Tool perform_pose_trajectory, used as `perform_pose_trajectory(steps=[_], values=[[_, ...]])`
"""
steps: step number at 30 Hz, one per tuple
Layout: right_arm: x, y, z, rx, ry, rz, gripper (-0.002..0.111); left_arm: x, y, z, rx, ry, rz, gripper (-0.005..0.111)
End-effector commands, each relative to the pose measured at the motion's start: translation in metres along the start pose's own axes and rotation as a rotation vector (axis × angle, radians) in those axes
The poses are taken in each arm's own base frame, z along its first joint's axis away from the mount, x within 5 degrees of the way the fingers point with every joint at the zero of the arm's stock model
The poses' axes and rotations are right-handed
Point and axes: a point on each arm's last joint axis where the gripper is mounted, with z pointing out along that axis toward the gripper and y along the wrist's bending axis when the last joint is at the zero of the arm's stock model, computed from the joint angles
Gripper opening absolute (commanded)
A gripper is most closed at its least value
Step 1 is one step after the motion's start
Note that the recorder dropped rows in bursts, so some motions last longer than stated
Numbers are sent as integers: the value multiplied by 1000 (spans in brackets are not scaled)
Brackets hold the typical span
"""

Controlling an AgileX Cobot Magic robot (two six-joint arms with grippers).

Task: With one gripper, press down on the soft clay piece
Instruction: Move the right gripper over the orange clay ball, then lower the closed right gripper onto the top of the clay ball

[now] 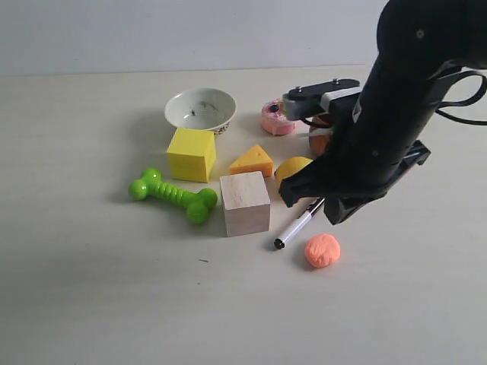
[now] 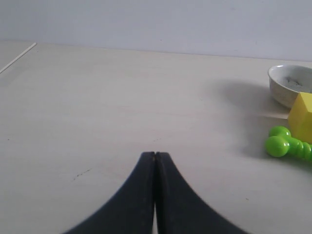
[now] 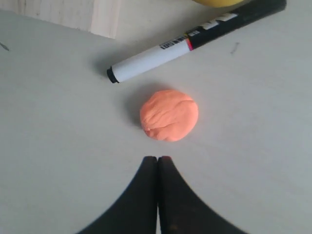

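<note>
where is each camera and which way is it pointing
Exterior: off the arms, looking down across the table; the right arm shows.
Left wrist: low over the table, facing the bowl; shut left gripper shows.
Right wrist: above the clay, facing down; shut right gripper shows.
Shared: exterior and right wrist both see clay and marker.

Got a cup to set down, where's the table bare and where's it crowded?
Bare: the table on the camera side of the green bone, wooden block and clay piece, and left of the bowl. Crowded: bowl to marker, around yellow cube and cheese wedge.

Table (image 1: pixel 76 304) bears clay (image 1: pixel 323 250); marker (image 1: pixel 297 228); block (image 1: pixel 245 203); seemingly lemon (image 1: pixel 293 167).
</note>
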Motion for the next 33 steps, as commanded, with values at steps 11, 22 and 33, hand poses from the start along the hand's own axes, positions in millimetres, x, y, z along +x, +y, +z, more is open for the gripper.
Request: perform_pose_trajectory(steps=[11,22,33], values=[[-9,2,45,2,98,-98,0,0,0,0,7,-11,0,0],[-16,0,46,30,19,-80,0,0,0,0,7,-11,0,0],[-2,-6,61,55,30,-17,0,0,0,0,7,-11,0,0]])
